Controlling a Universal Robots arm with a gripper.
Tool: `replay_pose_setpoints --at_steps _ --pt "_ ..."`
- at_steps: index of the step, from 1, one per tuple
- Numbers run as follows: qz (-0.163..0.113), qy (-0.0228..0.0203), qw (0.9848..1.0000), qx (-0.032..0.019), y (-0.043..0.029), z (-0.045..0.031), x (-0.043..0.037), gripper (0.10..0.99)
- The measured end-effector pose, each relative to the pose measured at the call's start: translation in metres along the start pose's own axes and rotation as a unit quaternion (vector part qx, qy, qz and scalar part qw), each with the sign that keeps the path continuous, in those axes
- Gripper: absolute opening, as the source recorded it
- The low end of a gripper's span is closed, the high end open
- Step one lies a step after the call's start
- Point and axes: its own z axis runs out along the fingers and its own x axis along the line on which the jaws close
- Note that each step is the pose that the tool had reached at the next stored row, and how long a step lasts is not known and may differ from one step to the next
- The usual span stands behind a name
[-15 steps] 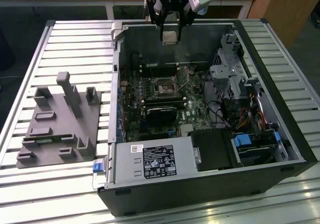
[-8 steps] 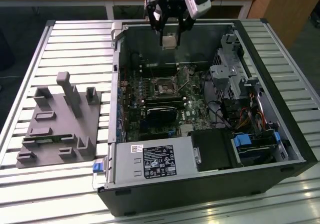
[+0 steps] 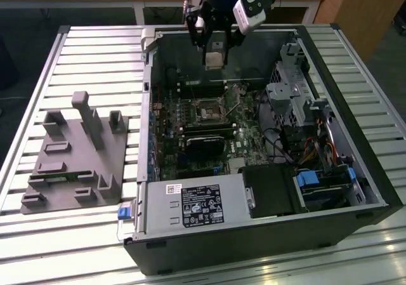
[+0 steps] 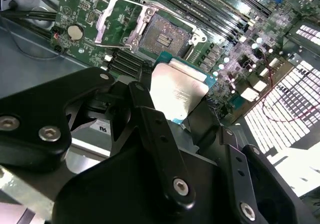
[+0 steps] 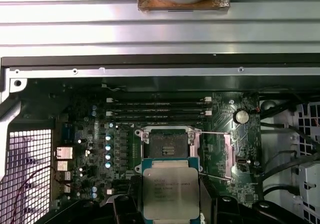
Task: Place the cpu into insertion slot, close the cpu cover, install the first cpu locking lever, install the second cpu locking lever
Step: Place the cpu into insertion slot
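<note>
The gripper [image 4: 177,110] is clenched on the cpu [image 5: 170,191], pinching it by two opposite edges with its pale metal face toward both wrist cameras. In the exterior view it hangs over the far part of the open case [image 3: 254,244], which lies on its side on the slatted desk [image 3: 95,63]. The cpu is up in the air, apart from the board and not over the slot [image 5: 167,145] centre; in the first wrist view it sits just beside the slot's near rim.

By my reading, none of the four steps is finished. The slot is bare, its dark contact field showing. The cover [image 4: 106,22] is swung back, lying open to one side of the slot. The two levers [image 5: 215,133] look like thin wire rods running along that opened frame; they seem unlatched, though they are too thin to be sure where their ends rest. Seating the cpu, closing the cover and fastening both levers are all left to do.
</note>
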Motion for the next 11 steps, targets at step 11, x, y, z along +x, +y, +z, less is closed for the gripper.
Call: replay_pose_setpoints --at_steps 11 --pt "0.000 0.0001 1.0000 0.0001 -0.0018 0.0197 -0.0002 0.541"
